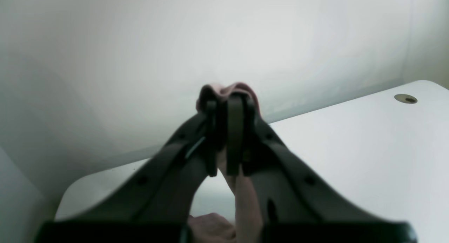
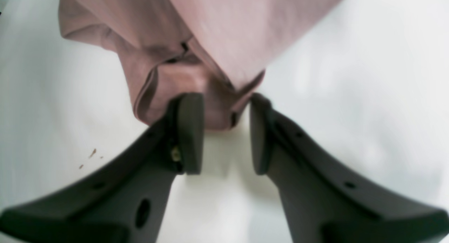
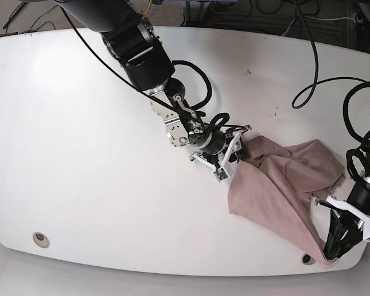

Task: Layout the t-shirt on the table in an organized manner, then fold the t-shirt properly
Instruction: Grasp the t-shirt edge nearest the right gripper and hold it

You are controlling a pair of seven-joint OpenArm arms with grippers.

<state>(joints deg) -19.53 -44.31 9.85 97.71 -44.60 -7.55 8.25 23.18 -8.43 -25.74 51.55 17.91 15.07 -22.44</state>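
The t-shirt lies bunched on the worktop, strung between the two arms. The left hand is clamped on one corner, lifted. The right hand sits apart, fingers straddling a hem edge right ahead.

- The t-shirt is seen in a plain dusty mauve-pink, without any print; a paler pink is shown where light falls on it in the right wrist view.
- The table is coloured white, marked by a few small dark and brownish specks.
- A grey-rimmed round grommet hole is set in the white top.
- The left gripper and the right gripper are finished in matt black.
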